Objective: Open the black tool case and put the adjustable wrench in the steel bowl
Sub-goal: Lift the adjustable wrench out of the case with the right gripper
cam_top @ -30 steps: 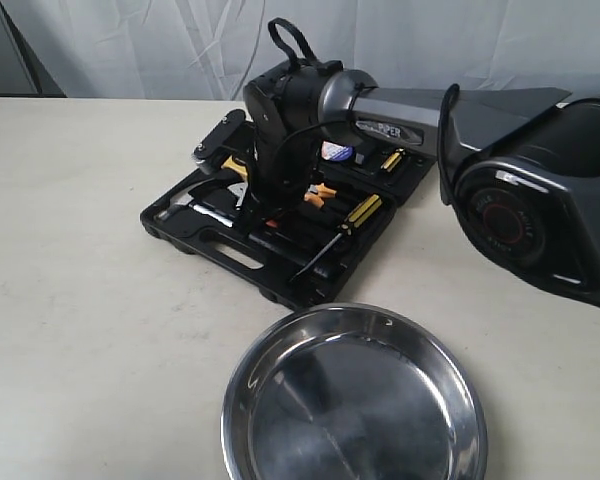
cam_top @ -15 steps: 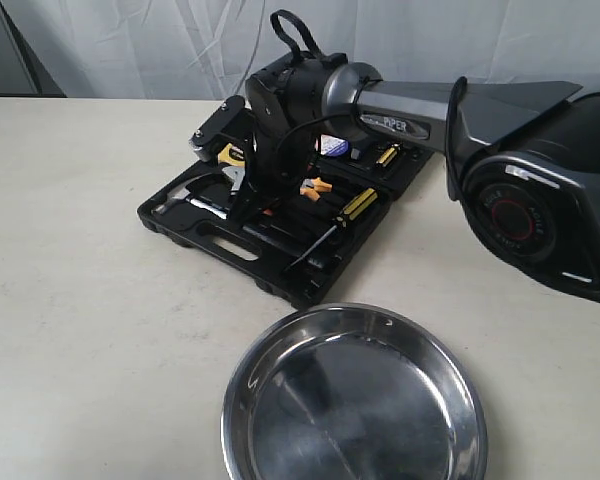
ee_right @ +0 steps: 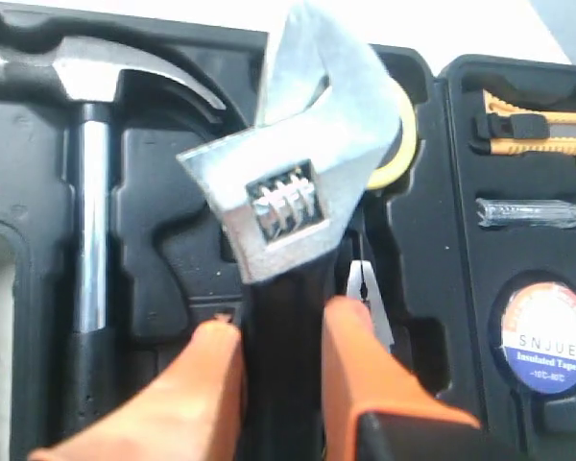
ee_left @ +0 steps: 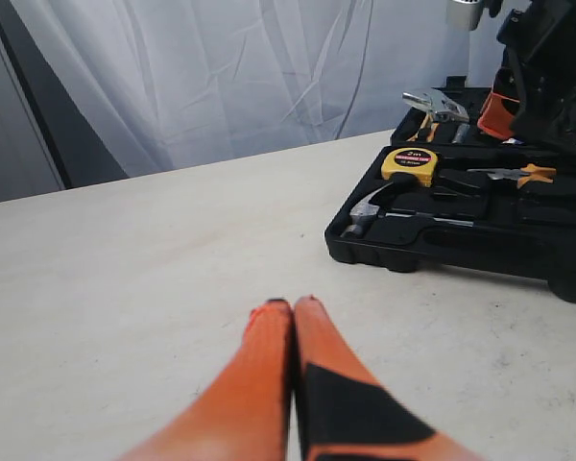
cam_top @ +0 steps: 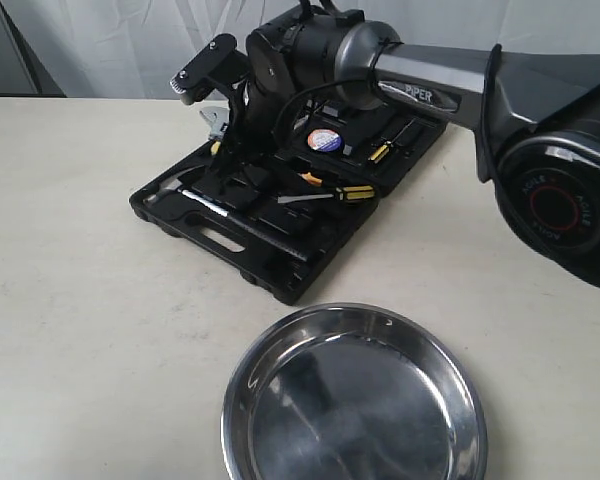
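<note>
The black tool case (cam_top: 280, 235) lies open on the table with tools in its recesses. My right gripper (ee_right: 283, 331) is shut on the black handle of the adjustable wrench (ee_right: 298, 182). The wrench's silver head (cam_top: 212, 120) hangs above the case's far left corner. The steel bowl (cam_top: 355, 400) sits empty at the near edge, in front of the case. My left gripper (ee_left: 290, 305) is shut on nothing, high over bare table to the left of the case (ee_left: 461, 226). From the left wrist view the wrench head (ee_left: 432, 101) shows lifted above the case.
In the case lie a hammer (ee_right: 91, 192), a yellow tape measure (ee_left: 413, 163), orange-handled pliers (ee_left: 523, 175), a screwdriver (cam_top: 330, 195) and a utility knife (ee_right: 538, 130). My right arm (cam_top: 420, 85) spans the case's right side. A white curtain hangs behind the table.
My right gripper has risen and swung left, lifting the wrench out of its recess. The case has slid slightly left and the screwdriver has shifted.
</note>
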{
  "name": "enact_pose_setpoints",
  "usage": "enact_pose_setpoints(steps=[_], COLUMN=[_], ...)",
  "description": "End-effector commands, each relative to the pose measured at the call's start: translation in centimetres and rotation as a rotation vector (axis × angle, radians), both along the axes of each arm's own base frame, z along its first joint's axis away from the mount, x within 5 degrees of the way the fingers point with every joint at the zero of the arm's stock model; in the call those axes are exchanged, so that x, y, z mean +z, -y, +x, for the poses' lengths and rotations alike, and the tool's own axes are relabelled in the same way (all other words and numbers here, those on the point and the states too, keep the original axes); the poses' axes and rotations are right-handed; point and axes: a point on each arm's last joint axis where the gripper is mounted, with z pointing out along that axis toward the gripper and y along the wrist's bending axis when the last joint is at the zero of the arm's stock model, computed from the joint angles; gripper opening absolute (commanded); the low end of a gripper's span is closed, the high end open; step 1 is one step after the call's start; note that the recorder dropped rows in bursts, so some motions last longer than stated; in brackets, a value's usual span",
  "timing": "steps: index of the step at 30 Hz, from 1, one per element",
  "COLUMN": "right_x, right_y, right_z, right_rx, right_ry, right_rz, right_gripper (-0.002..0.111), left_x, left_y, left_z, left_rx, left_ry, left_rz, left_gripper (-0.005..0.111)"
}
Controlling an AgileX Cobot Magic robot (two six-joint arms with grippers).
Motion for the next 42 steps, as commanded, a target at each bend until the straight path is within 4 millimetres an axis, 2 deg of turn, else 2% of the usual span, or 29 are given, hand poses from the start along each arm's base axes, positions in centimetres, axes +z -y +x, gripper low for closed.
enact_pose_setpoints(steps=[1, 12, 16, 21, 23, 27, 31, 34, 42], right_x=[0.9, 1.6, 3.4, 7.9, 9.0, 10.0, 9.8, 9.4, 9.8], right_y=[0.4, -0.1, 0.3, 1.1, 1.5, 2.2, 2.9, 4.1, 8.8], right_z=[0.4, 0.3, -0.3, -1.9, -2.5, -3.3, -4.3, -5.8, -12.1], right_rx=[-0.007, -0.015, -0.027, -0.038, -0.042, -0.044, -0.043, -0.042, -0.083], right_ry=[0.029, 0.028, 0.011, -0.003, -0.029, -0.065, -0.077, -0.075, -0.073], right_rz=[0.016, 0.1, 0.099, 0.149, 0.149, 0.109, 0.098, 0.099, 0.147], right_gripper=[-0.001, -0.001, -0.001, -0.001, -0.001, -0.001, -0.001, -0.001, -0.001], left_x=[0.2, 0.2, 0.2, 0.2, 0.2, 0.2, 0.2, 0.2, 0.2], left_y=[0.0, 0.0, 0.0, 0.0, 0.0, 0.0, 0.0, 0.0, 0.0], left_z=[0.0, 0.0, 0.0, 0.0, 0.0, 0.0, 0.0, 0.0, 0.0], left_rx=[0.002, 0.002, 0.002, 0.002, 0.002, 0.002, 0.002, 0.002, 0.002], left_ry=[0.013, 0.013, 0.013, 0.013, 0.013, 0.013, 0.013, 0.013, 0.013], left_rz=[-0.005, -0.005, -0.005, -0.005, -0.005, -0.005, -0.005, -0.005, -0.005], left_gripper=[0.0, 0.0, 0.0, 0.0, 0.0, 0.0, 0.0, 0.0, 0.0])
